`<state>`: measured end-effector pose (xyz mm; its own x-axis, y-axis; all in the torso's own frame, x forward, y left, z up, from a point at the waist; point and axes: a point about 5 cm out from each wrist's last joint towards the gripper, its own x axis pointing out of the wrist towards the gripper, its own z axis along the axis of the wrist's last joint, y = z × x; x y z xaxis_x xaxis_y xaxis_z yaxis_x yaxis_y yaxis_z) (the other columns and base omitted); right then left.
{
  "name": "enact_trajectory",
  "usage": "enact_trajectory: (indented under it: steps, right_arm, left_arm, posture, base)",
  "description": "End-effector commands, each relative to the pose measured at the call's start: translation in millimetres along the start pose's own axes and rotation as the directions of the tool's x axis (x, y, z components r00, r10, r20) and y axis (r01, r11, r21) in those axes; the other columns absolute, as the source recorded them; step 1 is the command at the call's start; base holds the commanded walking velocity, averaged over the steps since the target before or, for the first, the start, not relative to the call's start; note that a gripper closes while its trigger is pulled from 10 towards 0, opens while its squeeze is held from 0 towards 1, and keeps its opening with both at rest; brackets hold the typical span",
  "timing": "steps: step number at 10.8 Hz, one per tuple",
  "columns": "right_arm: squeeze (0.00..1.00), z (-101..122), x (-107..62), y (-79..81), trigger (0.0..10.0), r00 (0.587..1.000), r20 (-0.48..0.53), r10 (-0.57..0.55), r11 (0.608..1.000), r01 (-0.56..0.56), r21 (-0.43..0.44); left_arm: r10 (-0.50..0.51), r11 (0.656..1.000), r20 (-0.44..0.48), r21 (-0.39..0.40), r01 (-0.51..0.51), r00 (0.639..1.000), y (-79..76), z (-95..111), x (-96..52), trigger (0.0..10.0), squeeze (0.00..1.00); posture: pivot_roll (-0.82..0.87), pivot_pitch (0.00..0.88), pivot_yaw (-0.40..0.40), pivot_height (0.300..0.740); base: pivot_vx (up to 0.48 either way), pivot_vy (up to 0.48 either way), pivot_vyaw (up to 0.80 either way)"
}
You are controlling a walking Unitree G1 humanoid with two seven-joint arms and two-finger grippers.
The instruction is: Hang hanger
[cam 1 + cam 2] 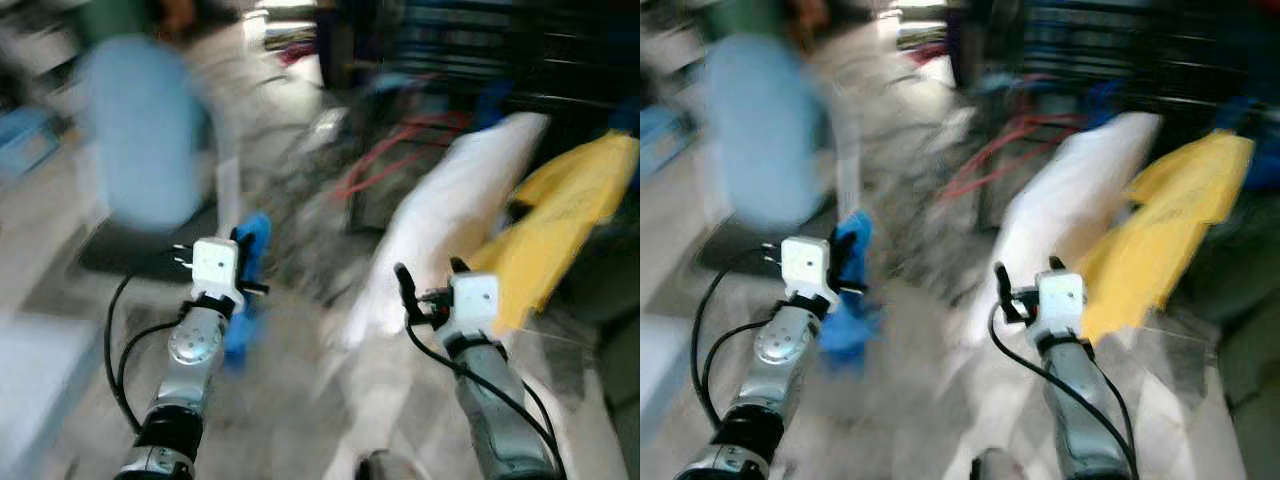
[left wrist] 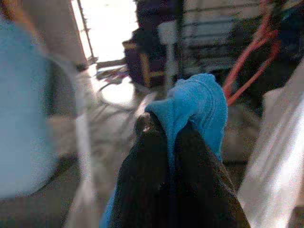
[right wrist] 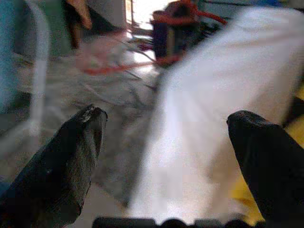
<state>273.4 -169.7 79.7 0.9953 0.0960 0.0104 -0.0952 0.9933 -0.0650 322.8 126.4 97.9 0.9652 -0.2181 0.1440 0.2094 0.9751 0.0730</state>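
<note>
The head views are blurred by motion. My left gripper (image 1: 246, 243) is shut on a blue cloth (image 2: 199, 102), which hangs down beside the wrist (image 1: 240, 330). My right gripper (image 1: 430, 270) is open, nothing between its fingers (image 3: 76, 147). It is held just in front of a hanging white garment (image 1: 450, 200). Thin red shapes (image 1: 390, 150), possibly hangers, lie blurred behind the white garment; I cannot tell what they are.
A yellow garment (image 1: 570, 200) hangs to the right of the white one, against a dark rack (image 1: 520, 50). A chair with a light blue back (image 1: 140, 130) stands at the far left, with a dark seat (image 1: 130, 250). Pale floor lies below.
</note>
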Motion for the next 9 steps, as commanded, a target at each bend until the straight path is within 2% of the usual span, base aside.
enact_trajectory:
  steps: [1,3,7,9]
  right_arm:
    - [0.00,2,1.4,-1.0,10.0,1.000,0.006,-0.016,1.000,0.016,0.005]
    - [0.00,3,1.2,-3.7,10.0,1.000,0.006,-0.027,1.000,0.027,-0.004]
    - [0.00,3,1.2,-8.2,10.0,0.999,0.006,-0.046,0.999,0.046,-0.020]
    - [0.00,2,1.4,-7.6,10.0,0.999,0.005,-0.049,0.999,0.049,-0.021]
  left_arm:
    - [-0.020,1.000,0.003,0.014,0.020,1.000,0.3,1,-0.1,10.0,0.00]
    - [-0.039,0.999,-0.002,-0.005,0.039,0.999,-5.2,1,3.8,10.0,0.00]
    - [-0.067,0.997,-0.031,-0.039,0.066,0.997,-14.5,-3,7.1,10.0,0.00]
    - [-0.072,0.996,-0.046,-0.052,0.069,0.996,-15.7,-5,7.8,10.0,0.00]
  posture:
    - [-0.15,0.096,0.033,0.740]
    - [-0.17,0.087,0.038,0.740]
    - [-0.18,0.077,0.039,0.740]
    - [-0.18,0.077,0.039,0.740]
  base:
    - [0.442,0.000,0.00]
    - [0.424,0.126,0.00]
    - [0.266,0.398,0.00]
    - [0.000,0.439,0.00]
